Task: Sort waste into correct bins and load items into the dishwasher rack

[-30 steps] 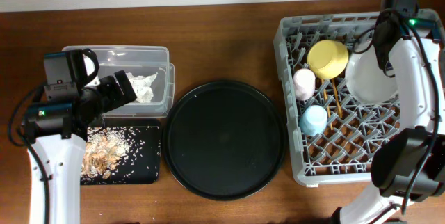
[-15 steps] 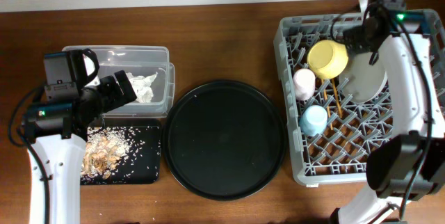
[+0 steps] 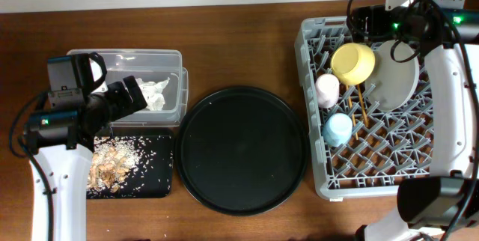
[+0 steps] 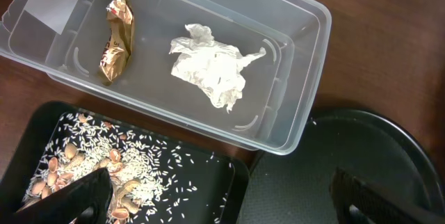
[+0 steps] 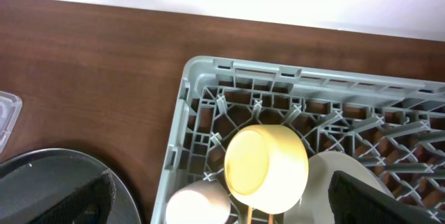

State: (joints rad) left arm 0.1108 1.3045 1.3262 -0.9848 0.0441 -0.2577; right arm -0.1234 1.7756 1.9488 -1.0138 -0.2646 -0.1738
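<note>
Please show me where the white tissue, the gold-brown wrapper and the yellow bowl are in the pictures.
white tissue [image 4: 212, 71], left wrist view, its crumpled middle.
gold-brown wrapper [image 4: 117, 46], left wrist view, middle of its length.
yellow bowl [image 5: 266, 168], right wrist view, middle of its yellow surface.

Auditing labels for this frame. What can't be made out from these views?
- Wrapper: overhead, hidden under the left arm.
- Chopsticks: overhead, upper ends under the yellow bowl.
- Plate: right wrist view, cut by the bottom edge.
- Rack right side: overhead, covered by the right arm.
</note>
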